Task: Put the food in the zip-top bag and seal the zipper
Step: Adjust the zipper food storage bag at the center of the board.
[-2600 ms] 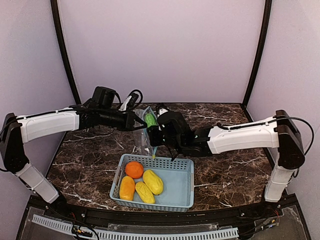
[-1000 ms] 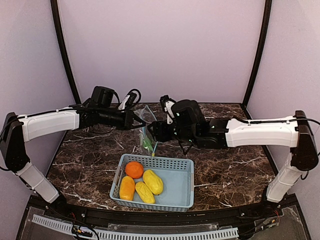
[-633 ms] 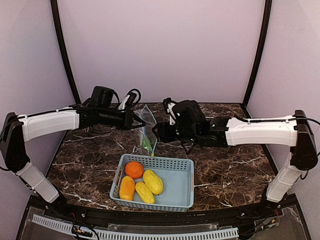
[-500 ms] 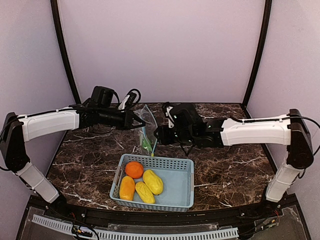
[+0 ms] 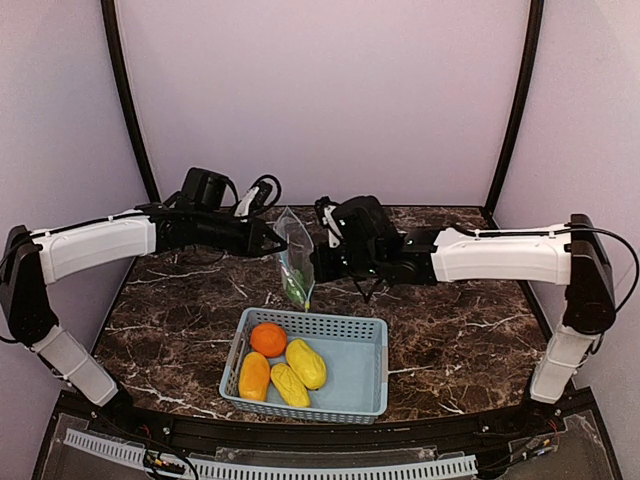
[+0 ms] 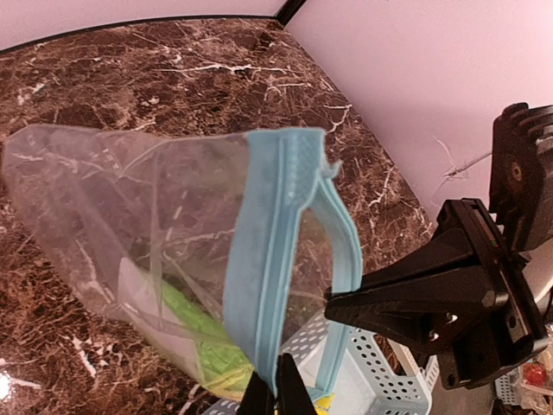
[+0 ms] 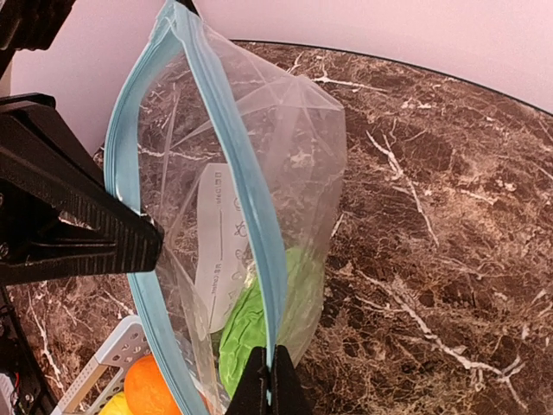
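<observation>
The clear zip-top bag (image 5: 296, 256) hangs above the table between both grippers, its mouth held apart. My left gripper (image 5: 272, 243) (image 6: 276, 393) is shut on one side of the light blue zipper (image 6: 278, 233). My right gripper (image 5: 313, 262) (image 7: 270, 380) is shut on the other side of the zipper (image 7: 238, 164). A green pod (image 6: 194, 333) (image 7: 251, 320) lies low inside the bag. The round orange (image 5: 268, 339) and three yellow fruits (image 5: 306, 363) sit in the left part of the blue basket (image 5: 385, 360).
The perforated basket stands on the marble table (image 5: 460, 320) just in front of and below the bag. Black frame posts (image 5: 128, 110) and lilac walls close in the back and sides.
The right gripper, open a second ago, has shifted left to the bag's mouth and shut on the zipper edge. The green pod has dropped from the mouth to the bag's bottom. The left arm has barely moved.
</observation>
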Controlling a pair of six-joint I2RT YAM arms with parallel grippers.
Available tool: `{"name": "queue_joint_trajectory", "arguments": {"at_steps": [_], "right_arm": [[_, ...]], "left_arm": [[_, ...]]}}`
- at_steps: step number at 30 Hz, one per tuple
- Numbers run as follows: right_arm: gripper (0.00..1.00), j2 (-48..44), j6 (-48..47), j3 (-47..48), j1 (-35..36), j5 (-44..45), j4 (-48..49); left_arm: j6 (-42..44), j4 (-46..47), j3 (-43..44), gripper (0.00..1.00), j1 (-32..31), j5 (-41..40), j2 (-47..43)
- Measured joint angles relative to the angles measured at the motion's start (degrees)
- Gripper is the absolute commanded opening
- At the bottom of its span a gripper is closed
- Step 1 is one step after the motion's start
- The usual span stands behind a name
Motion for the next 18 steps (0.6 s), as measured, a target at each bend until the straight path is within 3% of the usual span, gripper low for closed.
{"name": "queue_joint_trajectory", "arguments": {"at_steps": [9,18], "right_arm": [[0.00,-3.26,-0.76,-0.87,0.00,2.67,0.24],[0.00,-2.99,0.13,-1.22,-0.02,3.15,-0.33]], "left_arm": [[7.41,-6.08,2.19,0.01,0.00,-12.52,-5.42],[7.78,-6.69,2.69,0.01,0.09,-10.78,-3.50]]}}
